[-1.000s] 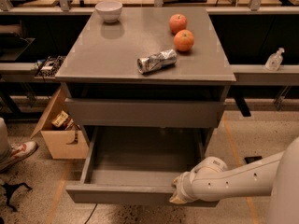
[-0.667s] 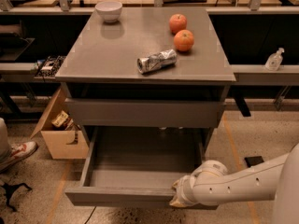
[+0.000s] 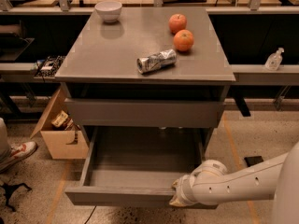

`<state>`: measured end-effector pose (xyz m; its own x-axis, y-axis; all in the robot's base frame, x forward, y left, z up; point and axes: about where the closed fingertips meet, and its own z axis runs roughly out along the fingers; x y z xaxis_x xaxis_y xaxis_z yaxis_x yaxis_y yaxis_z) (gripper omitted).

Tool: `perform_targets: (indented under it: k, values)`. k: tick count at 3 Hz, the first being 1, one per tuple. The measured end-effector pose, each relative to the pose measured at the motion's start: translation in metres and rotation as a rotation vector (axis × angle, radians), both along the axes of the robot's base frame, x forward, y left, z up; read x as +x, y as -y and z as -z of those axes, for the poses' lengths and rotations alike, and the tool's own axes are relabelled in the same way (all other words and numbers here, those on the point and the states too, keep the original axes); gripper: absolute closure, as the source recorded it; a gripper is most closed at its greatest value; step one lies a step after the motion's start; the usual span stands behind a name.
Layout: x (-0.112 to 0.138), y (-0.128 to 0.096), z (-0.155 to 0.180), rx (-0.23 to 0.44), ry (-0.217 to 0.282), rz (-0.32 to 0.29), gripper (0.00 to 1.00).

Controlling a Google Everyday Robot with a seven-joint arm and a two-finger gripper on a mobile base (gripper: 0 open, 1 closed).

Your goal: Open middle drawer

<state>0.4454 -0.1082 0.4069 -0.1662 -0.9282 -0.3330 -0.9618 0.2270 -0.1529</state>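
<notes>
The middle drawer (image 3: 140, 196) stands pulled far out of the grey cabinet, its shallow grey box interior (image 3: 145, 160) bare. My gripper (image 3: 179, 193) is at the right part of the drawer's front edge, at the end of the white arm (image 3: 233, 185) that comes in from the lower right. A closed grey drawer front (image 3: 145, 113) sits above the open drawer. Whatever lies below the open drawer is hidden by it.
On the cabinet top (image 3: 117, 55) lie a crushed can (image 3: 156, 61), two orange fruits (image 3: 183, 40) and a white bowl (image 3: 108, 10). A cardboard box (image 3: 58, 134) stands left of the cabinet, a shoe (image 3: 16, 153) at far left, and a bottle (image 3: 274, 59) on the right shelf.
The drawer has slid a little further out toward the camera, and my gripper has moved with its front edge, slightly down and left.
</notes>
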Motion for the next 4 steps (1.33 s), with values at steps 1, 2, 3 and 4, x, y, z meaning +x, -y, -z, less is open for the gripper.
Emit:
perform_targets:
  k: [1, 2, 3, 4]
  values:
    - [0.0, 0.0, 0.0, 0.0, -0.001, -0.001, 0.3]
    - [0.002, 0.014, -0.018, 0.016, 0.04, 0.028, 0.06]
    - [0.004, 0.035, -0.045, 0.025, 0.099, 0.065, 0.0]
    - [0.012, 0.053, -0.077, 0.018, 0.157, 0.099, 0.0]
